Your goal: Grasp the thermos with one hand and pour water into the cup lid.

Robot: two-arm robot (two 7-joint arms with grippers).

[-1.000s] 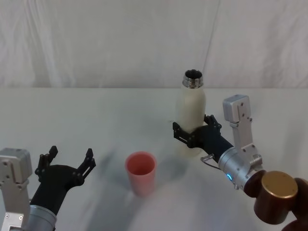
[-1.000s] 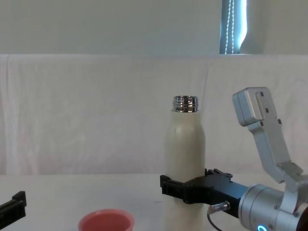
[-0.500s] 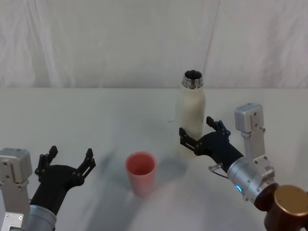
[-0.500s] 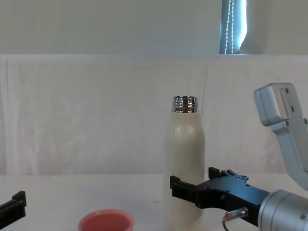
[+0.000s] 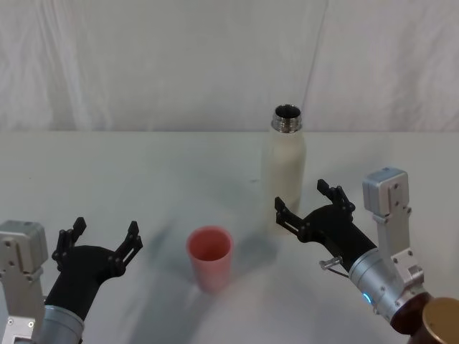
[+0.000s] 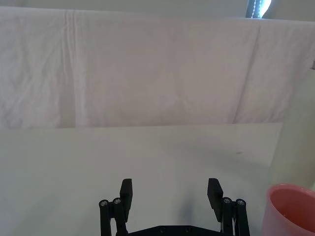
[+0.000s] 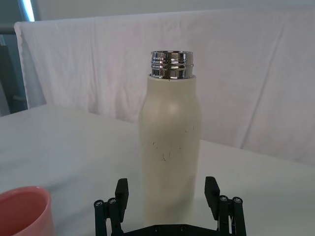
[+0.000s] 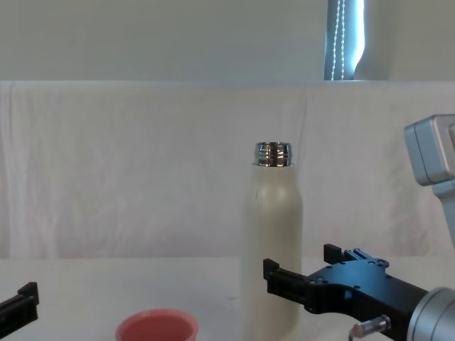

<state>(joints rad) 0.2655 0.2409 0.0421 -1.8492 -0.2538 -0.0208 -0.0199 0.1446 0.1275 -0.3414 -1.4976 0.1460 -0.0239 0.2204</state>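
Note:
The cream-white thermos point(image 5: 285, 168) stands upright and uncapped on the table, its silver neck open. My right gripper point(image 5: 301, 197) is open just in front of its lower body, fingers spread wider than the bottle and touching nothing. In the right wrist view the thermos point(image 7: 171, 147) rises just past the gripper point(image 7: 167, 189). The pink cup lid point(image 5: 209, 254) stands upright to the left of the thermos, nearer me. At the lower left my left gripper point(image 5: 105, 226) hovers open and holds nothing. The chest view shows the thermos point(image 8: 274, 241), the cup lid point(image 8: 156, 328) and the right gripper point(image 8: 302, 263).
The white table point(image 5: 107, 165) ends at a white cloth backdrop point(image 5: 143, 64) behind the thermos. In the left wrist view the cup lid point(image 6: 293, 209) sits off to one side of the open left gripper point(image 6: 170, 189).
My right gripper has pulled back from around the thermos toward me and slightly right, staying open. The thermos, cup lid and left arm have not moved.

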